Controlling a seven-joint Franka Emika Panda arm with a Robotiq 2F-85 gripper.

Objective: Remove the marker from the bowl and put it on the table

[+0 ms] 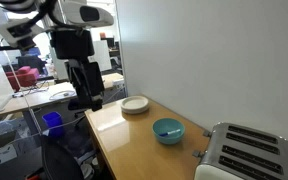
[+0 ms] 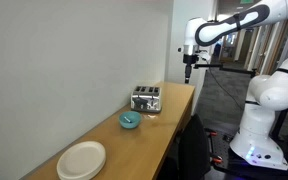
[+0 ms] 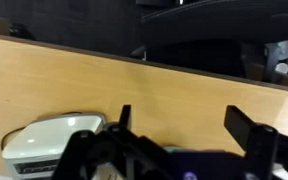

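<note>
- Closest to the camera in an exterior view is the round white plate (image 2: 81, 159), sitting on the long wooden table (image 2: 164, 110) by the wall.
- Next along is the teal bowl (image 2: 130, 120). From this side its inside is hard to read.
- The opposite exterior view looks down into the bowl (image 1: 168, 130) and shows a small pale streak there, which looks like the marker (image 1: 170, 127). It's too small to say more, but it's inside the bowl and not on the table.
- Just beyond the bowl is the silver toaster (image 2: 146, 99). Only the wrist view shows its top from straight above (image 3: 54, 140), near the table edge.
- The gripper (image 2: 188, 75) hangs high above the table, well apart from the bowl.
- In both exterior views the fingers are too small or dark to judge. The wrist view settles it: the gripper (image 3: 179, 120) has its two fingers (image 3: 246, 125) spread wide with nothing between them, so it's released.
</note>
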